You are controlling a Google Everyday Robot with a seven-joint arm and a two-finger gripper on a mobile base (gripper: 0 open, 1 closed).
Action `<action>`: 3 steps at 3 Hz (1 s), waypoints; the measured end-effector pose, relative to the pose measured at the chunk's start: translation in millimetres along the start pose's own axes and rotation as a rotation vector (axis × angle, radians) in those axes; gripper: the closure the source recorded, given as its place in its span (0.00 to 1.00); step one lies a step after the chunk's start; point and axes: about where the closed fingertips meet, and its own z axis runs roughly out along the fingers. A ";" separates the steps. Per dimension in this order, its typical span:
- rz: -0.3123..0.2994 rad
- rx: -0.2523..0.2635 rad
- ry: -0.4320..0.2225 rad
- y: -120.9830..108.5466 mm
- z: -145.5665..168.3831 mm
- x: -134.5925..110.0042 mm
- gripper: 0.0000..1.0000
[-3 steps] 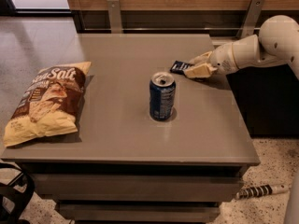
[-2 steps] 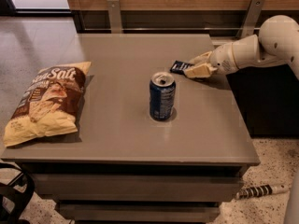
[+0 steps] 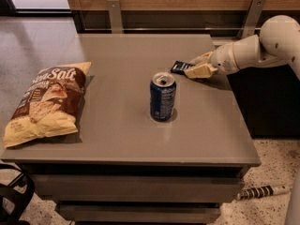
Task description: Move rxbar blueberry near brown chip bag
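Observation:
The rxbar blueberry (image 3: pixel 178 67) is a small dark navy wrapper lying on the table's right side, behind and right of the can. My gripper (image 3: pixel 195 66) reaches in from the right, its cream fingers (image 3: pixel 199 71) around the bar's right end. The brown chip bag (image 3: pixel 48 101), with white "Salt" lettering and pale yellow edges, lies flat at the table's left edge, far from the bar.
An upright blue soda can (image 3: pixel 162 96) stands mid-table between bar and bag. The grey table (image 3: pixel 122 139) has a wooden wall with metal brackets behind it. A striped object (image 3: pixel 262 191) lies on the floor at right. A black shape (image 3: pixel 14 196) sits at bottom left.

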 end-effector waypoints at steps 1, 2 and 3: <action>0.000 0.000 0.000 0.0 -0.1 -0.1 1.00; -0.002 0.006 0.004 0.4 -1.6 -1.8 1.00; -0.019 0.052 0.035 3.1 -16.5 -16.0 1.00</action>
